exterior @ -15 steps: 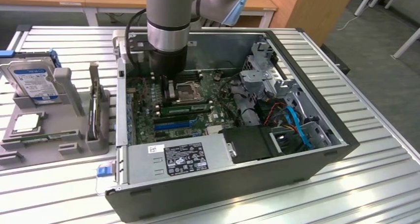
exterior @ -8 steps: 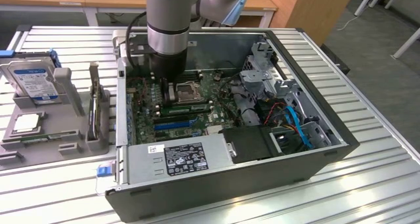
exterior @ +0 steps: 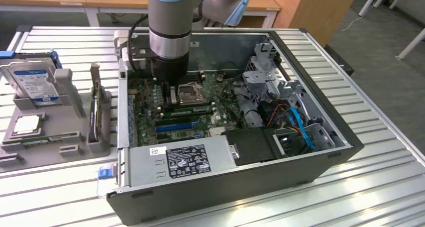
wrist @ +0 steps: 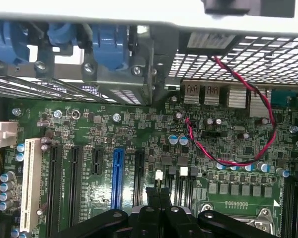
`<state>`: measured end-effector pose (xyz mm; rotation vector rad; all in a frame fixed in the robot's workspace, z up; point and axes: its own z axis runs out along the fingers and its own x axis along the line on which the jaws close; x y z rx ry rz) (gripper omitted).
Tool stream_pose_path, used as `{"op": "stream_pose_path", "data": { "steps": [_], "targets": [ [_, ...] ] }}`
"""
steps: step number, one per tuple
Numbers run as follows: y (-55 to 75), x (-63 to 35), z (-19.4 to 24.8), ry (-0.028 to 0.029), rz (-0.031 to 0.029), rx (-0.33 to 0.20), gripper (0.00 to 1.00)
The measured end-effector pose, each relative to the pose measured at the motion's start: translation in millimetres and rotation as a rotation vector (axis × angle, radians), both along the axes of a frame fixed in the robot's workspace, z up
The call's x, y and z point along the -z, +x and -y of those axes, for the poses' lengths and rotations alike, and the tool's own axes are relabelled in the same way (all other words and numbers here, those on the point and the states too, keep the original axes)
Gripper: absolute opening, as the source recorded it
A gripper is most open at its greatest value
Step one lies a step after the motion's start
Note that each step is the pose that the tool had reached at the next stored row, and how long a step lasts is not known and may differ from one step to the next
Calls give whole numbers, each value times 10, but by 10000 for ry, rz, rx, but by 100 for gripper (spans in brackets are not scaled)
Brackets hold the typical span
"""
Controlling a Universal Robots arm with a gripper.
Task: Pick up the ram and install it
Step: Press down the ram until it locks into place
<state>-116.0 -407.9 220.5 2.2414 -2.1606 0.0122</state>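
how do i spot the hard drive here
Find the open computer case; a grey holder sits beside it on the exterior view's left. The hard drive stands in that holder, the only boxy part with a blue-white label.

**Colours inside the open computer case**

The dark grey metal computer case [exterior: 219, 197] sits on a silvery ribbed metal table [exterior: 371, 187]. Its green motherboard [wrist: 139, 129] carries one bright blue slot [wrist: 116, 173], a cream-white slot [wrist: 30, 188] and black slots [wrist: 72, 183]. A red-and-black twisted wire [wrist: 248, 94] loops at the wrist view's right. The boxy hard drive [exterior: 33, 80], upper left in the exterior view, bears a blue-white label.
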Motion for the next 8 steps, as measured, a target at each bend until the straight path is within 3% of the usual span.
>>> {"op": "stream_pose_path", "data": {
  "steps": [3, 5, 8],
  "targets": [
    [1, -2, 0, 1, 3, -1, 11],
    [5, -29, -4, 31, 31, -3, 11],
    [2, -170, -1, 5, 2, -2, 11]
  ]
}}
